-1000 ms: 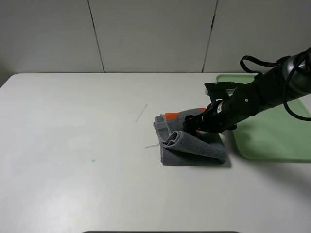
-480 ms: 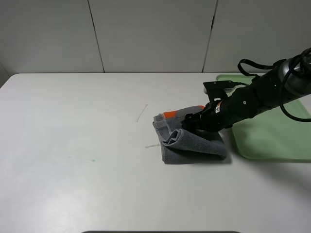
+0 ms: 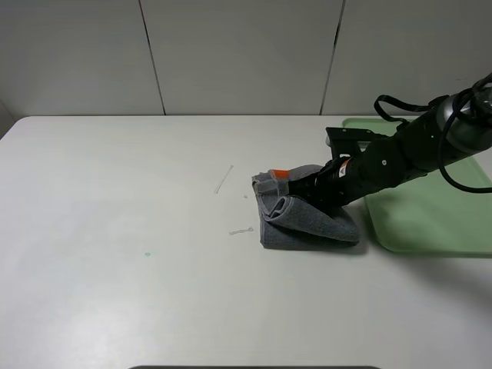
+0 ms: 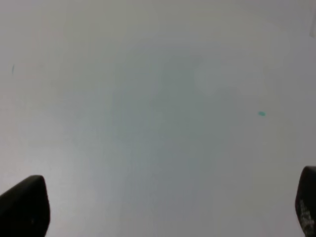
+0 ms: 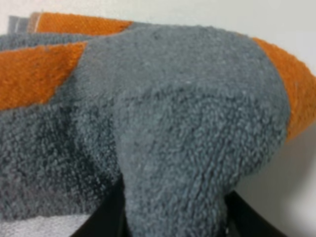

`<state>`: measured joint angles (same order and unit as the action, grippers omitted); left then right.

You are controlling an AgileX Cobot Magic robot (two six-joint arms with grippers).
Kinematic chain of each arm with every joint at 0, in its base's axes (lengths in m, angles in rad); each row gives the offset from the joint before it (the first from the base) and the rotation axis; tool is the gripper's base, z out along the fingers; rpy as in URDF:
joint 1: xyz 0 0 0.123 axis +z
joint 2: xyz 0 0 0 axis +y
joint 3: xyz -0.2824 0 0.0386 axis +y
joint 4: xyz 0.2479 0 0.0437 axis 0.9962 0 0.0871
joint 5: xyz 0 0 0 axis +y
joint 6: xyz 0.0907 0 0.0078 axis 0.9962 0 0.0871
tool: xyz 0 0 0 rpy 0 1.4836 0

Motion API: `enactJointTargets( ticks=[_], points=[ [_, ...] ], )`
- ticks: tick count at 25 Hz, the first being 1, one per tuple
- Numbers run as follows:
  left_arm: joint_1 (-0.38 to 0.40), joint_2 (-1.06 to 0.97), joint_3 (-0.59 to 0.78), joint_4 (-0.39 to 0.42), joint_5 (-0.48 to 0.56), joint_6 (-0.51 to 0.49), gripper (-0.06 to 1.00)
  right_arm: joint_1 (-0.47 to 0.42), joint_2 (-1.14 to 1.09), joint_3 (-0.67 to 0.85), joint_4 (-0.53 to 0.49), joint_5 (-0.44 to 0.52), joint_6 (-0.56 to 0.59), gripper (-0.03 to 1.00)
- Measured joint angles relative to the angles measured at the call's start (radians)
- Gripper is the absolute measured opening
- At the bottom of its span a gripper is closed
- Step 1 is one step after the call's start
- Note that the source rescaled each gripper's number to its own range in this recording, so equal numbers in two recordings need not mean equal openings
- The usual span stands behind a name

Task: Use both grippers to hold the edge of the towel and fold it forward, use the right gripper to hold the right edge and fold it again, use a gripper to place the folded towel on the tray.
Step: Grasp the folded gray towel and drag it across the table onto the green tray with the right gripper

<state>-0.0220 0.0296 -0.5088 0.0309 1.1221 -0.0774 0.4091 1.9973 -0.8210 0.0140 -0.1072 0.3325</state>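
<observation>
The towel (image 3: 311,221) lies folded into a dark grey bundle in the middle of the white table, with an orange stripe showing at its far edge. My right gripper (image 3: 297,190) reaches in from the right and is shut on the towel's upper fold. In the right wrist view the grey and orange towel (image 5: 163,123) fills the frame, bunched between the black fingers (image 5: 106,219). The pale green tray (image 3: 430,223) sits just right of the towel, partly under the right arm. My left gripper (image 4: 163,207) hangs open over bare table and is out of the exterior view.
Two thin white scraps (image 3: 224,179) (image 3: 242,231) lie on the table left of the towel. A small green speck (image 3: 147,254) marks the table further left, and shows as a green speck (image 4: 261,114) in the left wrist view. A panelled wall runs along the table's back edge.
The right gripper's jaws have closed on the towel's upper fold. The towel's left edge has shifted a little to the right and bunched up. The left gripper has not changed.
</observation>
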Motion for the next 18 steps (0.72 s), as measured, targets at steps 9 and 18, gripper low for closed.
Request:
enactJointTargets(
  ticks=[9, 18],
  points=[
    [0.0, 0.0, 0.0, 0.0, 0.0, 0.0, 1.0, 0.0, -0.01, 0.0, -0.019, 0.007, 0.002, 0.31],
    [0.0, 0.0, 0.0, 0.0, 0.0, 0.0, 1.0, -0.008, -0.077, 0.005, -0.097, 0.148, 0.001, 0.31]
  ],
)
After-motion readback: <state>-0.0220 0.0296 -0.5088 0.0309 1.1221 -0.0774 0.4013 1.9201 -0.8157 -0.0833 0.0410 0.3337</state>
